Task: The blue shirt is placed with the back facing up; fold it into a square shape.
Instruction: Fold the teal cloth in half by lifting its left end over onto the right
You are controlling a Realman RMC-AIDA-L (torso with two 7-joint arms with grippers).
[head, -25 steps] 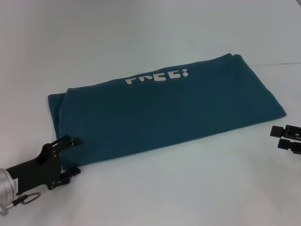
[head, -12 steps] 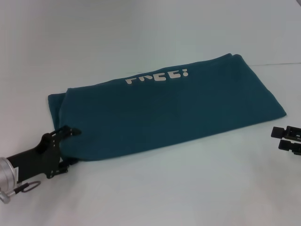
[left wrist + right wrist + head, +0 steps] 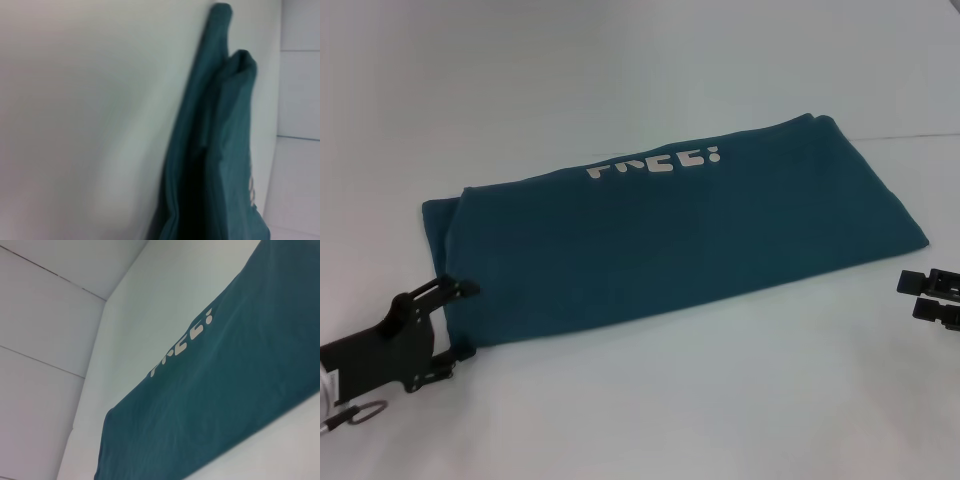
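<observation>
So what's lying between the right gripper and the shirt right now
Nothing. In the head view, only a bare strip of white table separates the right gripper from the near right edge of the shirt.

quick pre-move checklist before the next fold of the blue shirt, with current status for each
1. Blue shirt already folded into a long band, lying flat on the table: ok.
2. Square shape reached: not ok, the band is much longer than wide.
3. Left claw at the band's near left corner: ok, at the edge.
4. Left claw gripping fabric: not ok, its fingers are spread and only the shirt's edge shows between them.
5. Right claw at the right end: not ok, it hovers above the table clear of the shirt.
6. Right claw open: ok.
</observation>
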